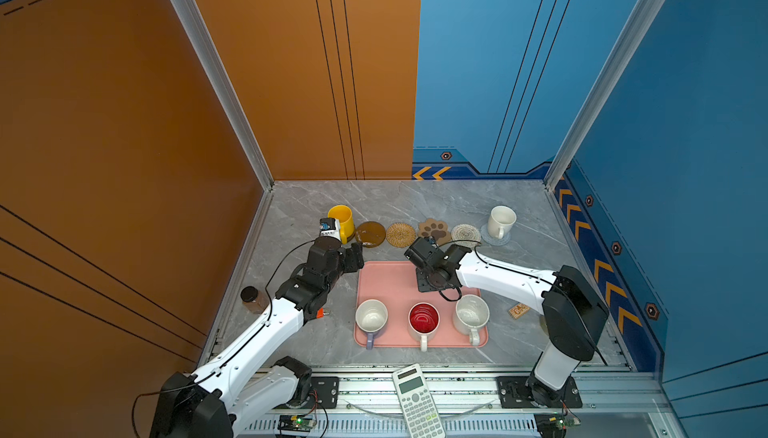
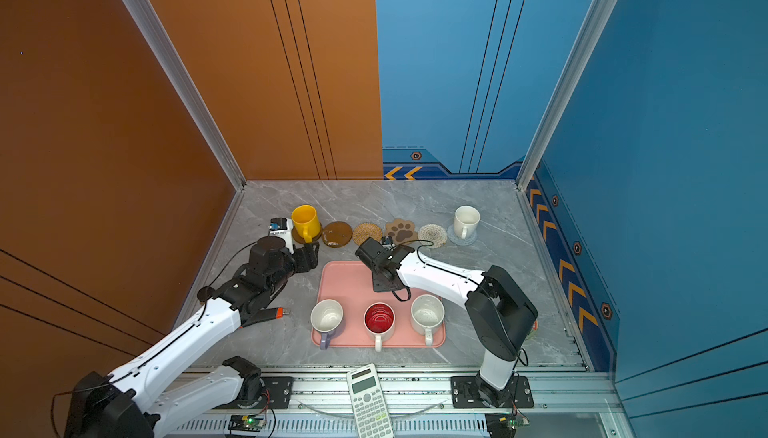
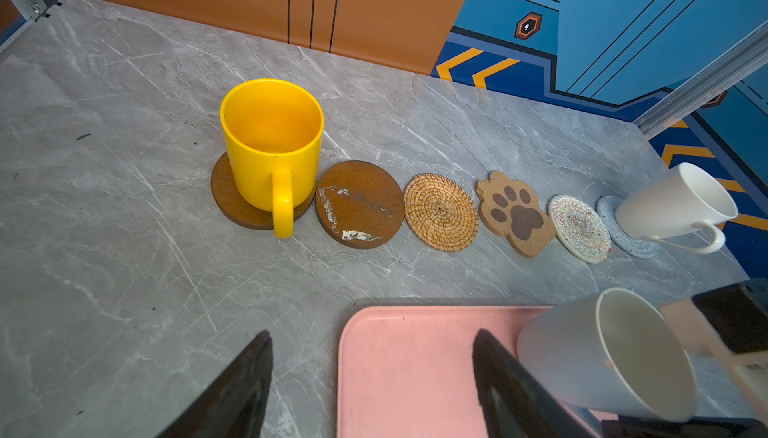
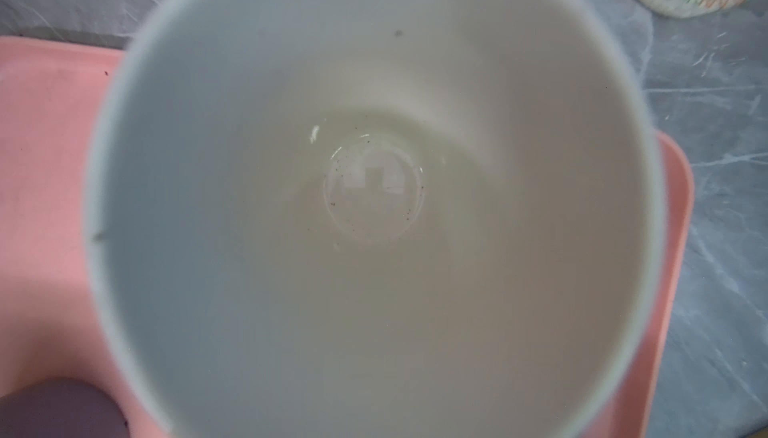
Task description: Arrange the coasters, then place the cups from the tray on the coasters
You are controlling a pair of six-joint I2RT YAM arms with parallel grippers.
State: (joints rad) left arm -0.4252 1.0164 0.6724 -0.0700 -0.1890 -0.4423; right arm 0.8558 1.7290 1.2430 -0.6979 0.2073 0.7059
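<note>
Right gripper (image 3: 706, 328): was clamped on the rim of the light-blue cup (image 3: 582, 357).
Cup location: lower right of the left wrist view, above the upper half of the tray (image 1: 386, 282); clearance could not be judged.
Left gripper (image 1: 353, 257): jaws apart, nothing held.
Likely target: white woven coaster (image 3: 579, 228), found free.
Technique: cup was best kept level, centred over the mat, lowered straight, kept off the plain white cup (image 3: 673, 203); released only once seated.
</note>
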